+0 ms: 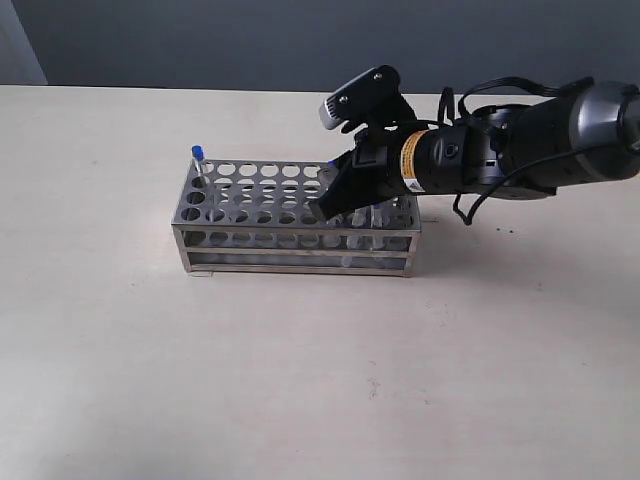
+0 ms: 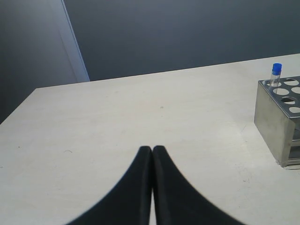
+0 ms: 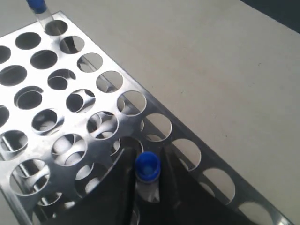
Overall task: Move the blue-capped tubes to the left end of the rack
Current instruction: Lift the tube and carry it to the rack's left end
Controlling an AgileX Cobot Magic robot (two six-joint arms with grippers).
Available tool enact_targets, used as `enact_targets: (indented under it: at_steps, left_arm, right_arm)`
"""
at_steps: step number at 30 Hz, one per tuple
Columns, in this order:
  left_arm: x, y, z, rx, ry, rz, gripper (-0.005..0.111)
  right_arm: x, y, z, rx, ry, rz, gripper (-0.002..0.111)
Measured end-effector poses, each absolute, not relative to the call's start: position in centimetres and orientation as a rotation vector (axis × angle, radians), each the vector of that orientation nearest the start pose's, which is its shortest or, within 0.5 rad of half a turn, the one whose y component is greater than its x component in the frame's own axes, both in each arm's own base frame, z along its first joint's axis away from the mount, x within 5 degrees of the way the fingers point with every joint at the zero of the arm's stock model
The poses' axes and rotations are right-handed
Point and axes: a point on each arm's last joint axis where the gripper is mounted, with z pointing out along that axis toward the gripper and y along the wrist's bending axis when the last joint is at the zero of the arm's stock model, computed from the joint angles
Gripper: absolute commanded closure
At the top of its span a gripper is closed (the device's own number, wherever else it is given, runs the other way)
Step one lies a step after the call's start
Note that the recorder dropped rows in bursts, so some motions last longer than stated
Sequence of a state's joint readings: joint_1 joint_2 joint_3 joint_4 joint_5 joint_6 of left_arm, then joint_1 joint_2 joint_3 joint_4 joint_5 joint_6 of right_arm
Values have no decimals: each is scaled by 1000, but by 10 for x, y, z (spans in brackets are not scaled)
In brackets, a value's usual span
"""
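The steel rack stands mid-table, its top plate full of round holes. One blue-capped tube stands upright in the far corner hole at the rack's left end; it also shows as the tube in the left wrist view and the tube in the right wrist view. My right gripper hangs over the right half of the rack. In its wrist view the gripper is shut on another blue-capped tube above the holes. My left gripper is shut and empty, well left of the rack's end wall.
The pale tabletop stretches round the rack on all sides. A dark wall runs behind the table's far edge. The right arm's black body and cables hang over the table to the right of the rack.
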State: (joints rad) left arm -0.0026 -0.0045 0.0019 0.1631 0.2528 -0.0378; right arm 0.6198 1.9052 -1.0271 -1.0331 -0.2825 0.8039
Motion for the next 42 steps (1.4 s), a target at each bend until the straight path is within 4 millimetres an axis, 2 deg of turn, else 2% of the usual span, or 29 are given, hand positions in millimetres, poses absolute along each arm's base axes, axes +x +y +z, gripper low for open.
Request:
enact_targets:
  at_steps: [7,17,20,22,25,27,31,42]
  left_arm:
    - [55,4,190,76,1730,122,106]
    - [55,4,190,76,1730,122,106]
    - [55,4,190,76,1730,122,106]
    - [55,4,190,76,1730,122,106]
    - [55,4,190,76,1730,122,106]
    - [55,4,190,76,1730,122,106]
    - [55,4,190,76,1730,122,106]
    - [55,4,190,76,1730,122,106]
  right_arm:
    - [306,245,168,-1020,1971,493,106]
    - [300,247,214,-1004,1815,556,106]
    - [299,261,228,-1016,1753,583,106]
    - [294,283,249,-1043,1669,603,106]
    - [288,313,262,-1080,1590,643,106]
    - [283,329,256,-1110,1582,660,106]
    - [277,356,233,-1169,1598,690,106]
    - [288,375,210,-1182,1631,667,106]
